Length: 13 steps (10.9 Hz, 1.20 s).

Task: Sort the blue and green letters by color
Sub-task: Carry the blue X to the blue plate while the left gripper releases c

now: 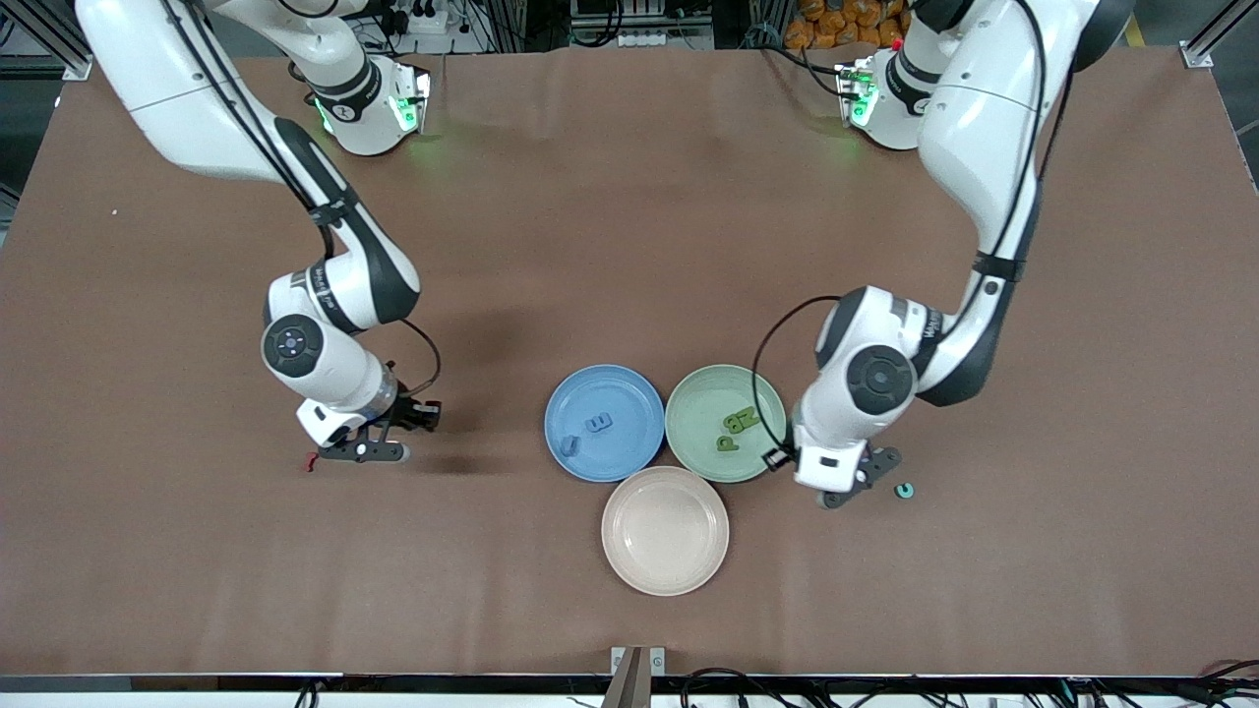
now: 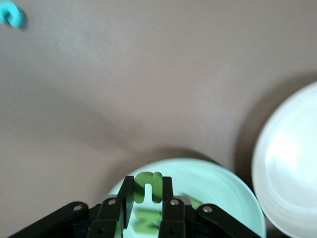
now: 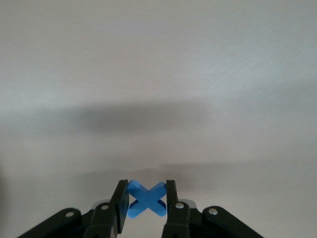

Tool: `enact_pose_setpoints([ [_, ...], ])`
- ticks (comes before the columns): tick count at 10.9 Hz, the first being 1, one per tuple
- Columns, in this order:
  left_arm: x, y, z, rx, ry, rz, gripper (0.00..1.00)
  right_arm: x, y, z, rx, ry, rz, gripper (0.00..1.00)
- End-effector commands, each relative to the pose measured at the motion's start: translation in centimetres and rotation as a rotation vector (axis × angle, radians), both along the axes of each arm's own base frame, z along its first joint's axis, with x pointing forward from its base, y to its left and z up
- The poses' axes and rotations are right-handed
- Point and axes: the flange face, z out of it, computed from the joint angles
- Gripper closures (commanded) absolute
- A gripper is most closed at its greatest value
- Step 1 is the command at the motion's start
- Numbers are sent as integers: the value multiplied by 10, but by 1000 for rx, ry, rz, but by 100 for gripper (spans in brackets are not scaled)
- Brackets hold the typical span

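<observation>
My left gripper point(image 1: 844, 489) point(image 2: 147, 184) is shut on a green letter u point(image 2: 143, 187), low over the rim of the green plate point(image 1: 693, 447) point(image 2: 223, 183) at its side toward the left arm's end. Green letters point(image 1: 738, 425) lie in that plate. My right gripper point(image 1: 379, 453) point(image 3: 147, 191) is shut on a blue letter x point(image 3: 147, 201), close above bare table toward the right arm's end. The blue plate point(image 1: 629, 388) holds two blue letters point(image 1: 598, 423). A blue-green letter c point(image 1: 903, 490) point(image 2: 12, 14) lies on the table beside the left gripper.
A pale pink plate point(image 1: 665, 565) point(image 2: 292, 168) with nothing in it sits nearer the front camera, touching the gap between the blue and green plates. A small dark red squiggle piece point(image 1: 311, 460) lies on the brown table beside the right gripper.
</observation>
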Motion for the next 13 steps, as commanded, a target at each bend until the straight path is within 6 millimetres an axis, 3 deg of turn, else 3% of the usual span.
enact_pose_setpoints([
  [1, -25, -43, 2, -24, 36, 42, 87, 9, 35, 9, 107, 49, -259, 100],
  [4, -41, -71, -3, -43, 59, 57, 87, 5, 101, 11, 154, 75, -455, 100],
  [5, -42, -71, -4, -36, 58, 50, 40, 6, 122, 18, 167, 72, -507, 100],
  [6, -43, -72, -6, -30, 56, 40, 0, 9, 135, 27, 184, 66, -555, 100],
  [8, -39, -66, -2, -31, 51, 46, 0, 8, 157, 42, 214, 67, -671, 100],
  [11, -20, -17, -1, 86, 51, -58, 0, 0, 214, 55, 268, 92, -898, 100],
  [13, 0, 31, 2, 90, 57, -129, 0, -4, 229, 53, 274, 93, -949, 1],
])
